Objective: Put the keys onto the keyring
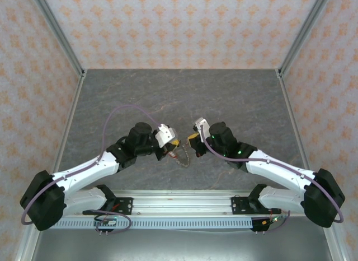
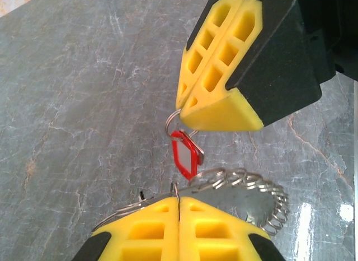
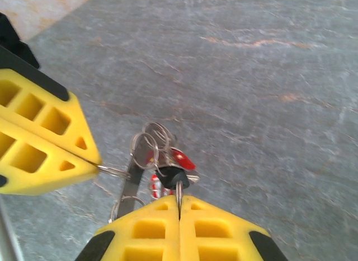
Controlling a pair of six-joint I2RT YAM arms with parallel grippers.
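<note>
Grip: left gripper (image 2: 179, 198) pressed shut on thin grey metal keyring (image 1: 182, 161); right gripper (image 2: 183, 107) pinching small loop of red-tagged metal key (image 2: 186, 154). Bunch hangs between them above grey marbled table (image 2: 84, 104). Risk: loop slips from fingertip pinch, key drops.

Grey marbled tabletop (image 1: 140, 93) enclosed by peach patterned walls (image 1: 179, 26), seemingly wallpapered, evenly lit.

A lab test booth: wallpapered panels (image 1: 184, 26) in aluminium framing (image 1: 59, 34).

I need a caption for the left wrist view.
Left claw, shut, holds the keyring; right claw, shut, holds a red-tagged key.
</note>
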